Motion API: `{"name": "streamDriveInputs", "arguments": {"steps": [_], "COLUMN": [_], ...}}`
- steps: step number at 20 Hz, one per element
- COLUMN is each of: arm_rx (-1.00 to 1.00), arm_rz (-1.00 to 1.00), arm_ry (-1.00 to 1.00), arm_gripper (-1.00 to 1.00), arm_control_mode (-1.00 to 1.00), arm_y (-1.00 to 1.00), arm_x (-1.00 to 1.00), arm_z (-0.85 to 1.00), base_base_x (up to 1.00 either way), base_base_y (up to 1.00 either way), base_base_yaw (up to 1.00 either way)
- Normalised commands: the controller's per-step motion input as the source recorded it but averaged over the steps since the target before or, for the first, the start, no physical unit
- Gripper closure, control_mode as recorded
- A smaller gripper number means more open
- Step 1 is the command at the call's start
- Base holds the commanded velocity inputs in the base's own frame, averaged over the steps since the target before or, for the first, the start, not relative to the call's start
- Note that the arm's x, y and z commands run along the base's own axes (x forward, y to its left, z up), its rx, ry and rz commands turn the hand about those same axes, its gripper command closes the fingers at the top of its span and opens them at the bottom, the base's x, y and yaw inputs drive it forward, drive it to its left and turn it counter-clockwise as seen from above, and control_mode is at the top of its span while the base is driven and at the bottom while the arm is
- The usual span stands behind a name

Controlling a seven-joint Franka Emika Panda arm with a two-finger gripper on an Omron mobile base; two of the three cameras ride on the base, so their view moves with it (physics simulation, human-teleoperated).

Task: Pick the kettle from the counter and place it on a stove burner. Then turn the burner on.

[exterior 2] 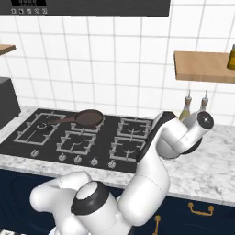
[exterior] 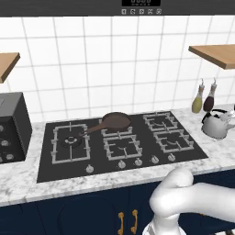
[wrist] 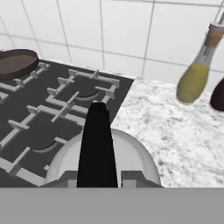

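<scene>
Here the kettle (exterior: 216,124) sits upright, spout pointing toward the cooktop (exterior: 119,142).

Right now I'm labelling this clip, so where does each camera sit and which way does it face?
Left base view: behind-left, facing the cooktop and tiled wall; arm at lower right.
Right base view: behind-right, same way; arm fills the foreground.
Hand view: on the hand, looking down over the kettle, whose dark handle sits between the shut gripper tips.
All share the frying pan and the yellow bottle.
</scene>
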Motion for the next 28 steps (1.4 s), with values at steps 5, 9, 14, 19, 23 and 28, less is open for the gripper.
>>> {"name": "streamDriveInputs", "arguments": {"steps": [5,9,14,19,23,28], "arm_rx": [0.00,0.01,0.00,0.00,0.00,0.00], "arm_rz": [0.04,0.06,0.05,0.03,0.02,0.03], "arm_ry": [-0.01,0.00,0.00,0.00,0.00,-0.05], "arm_gripper": [1.00,1.00,1.00,1.00,1.00,1.00], "arm_control_mode": [-1.00,-1.00,-1.00,-1.00,-1.00,-1.00], "arm_y": [0.46,0.49,0.51,0.65,0.68,0.50], "arm_x": [-0.01,0.00,0.00,0.00,0.00,0.08], "arm_z": [0.17,0.04,0.04,0.02,0.00,0.00], "base_base_x": [0.00,0.00,0.00,0.00,0.00,0.00], "base_base_y": [0.00,0.00,0.00,0.00,0.00,0.00], "base_base_yaw": [0.00,0.00,0.00,0.00,0.00,0.00]}}
